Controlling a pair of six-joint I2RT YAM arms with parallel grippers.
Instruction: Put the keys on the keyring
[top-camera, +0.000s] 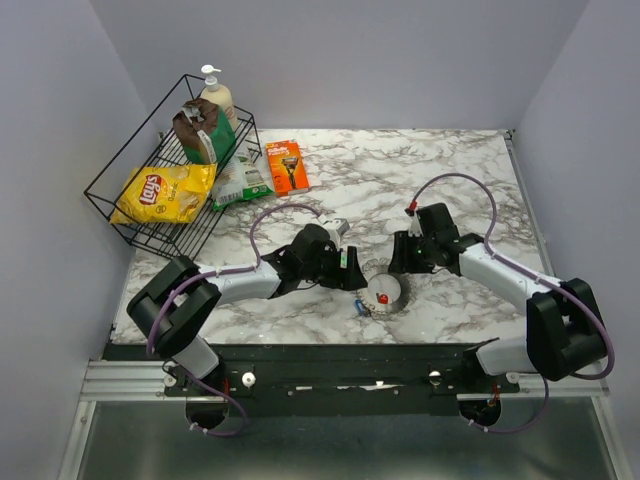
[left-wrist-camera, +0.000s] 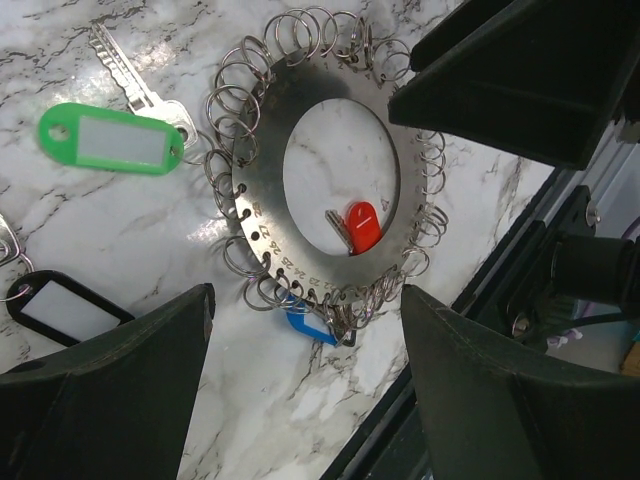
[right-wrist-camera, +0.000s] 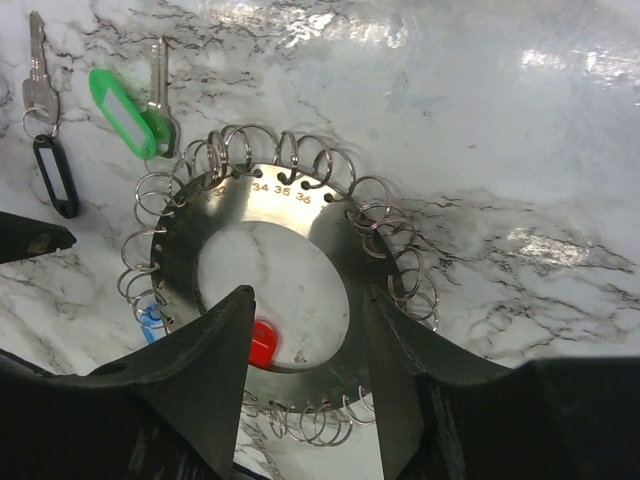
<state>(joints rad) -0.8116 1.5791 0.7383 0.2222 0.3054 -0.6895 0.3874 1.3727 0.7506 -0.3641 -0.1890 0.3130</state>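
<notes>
Left pincer (left-wrist-camera: 305, 300) and right pincer (right-wrist-camera: 310, 300), both agape, low over keyring (left-wrist-camera: 262, 190).

My left claw (left-wrist-camera: 305, 295) and right claw (right-wrist-camera: 308, 295) are matt black. The bench (top-camera: 440, 170) is white marble, veined grey. The keyring (left-wrist-camera: 300, 98) is dull silver, stamped with dark numbers. The red tag (left-wrist-camera: 362, 226) and blue tag (left-wrist-camera: 308, 325) show some white; the green tag (left-wrist-camera: 112, 140) and black tag (left-wrist-camera: 60, 308) carry white labels. Toward the far left corner, the razor pack (top-camera: 287, 166) is orange, the crisp bag (top-camera: 165, 192) yellow.
</notes>
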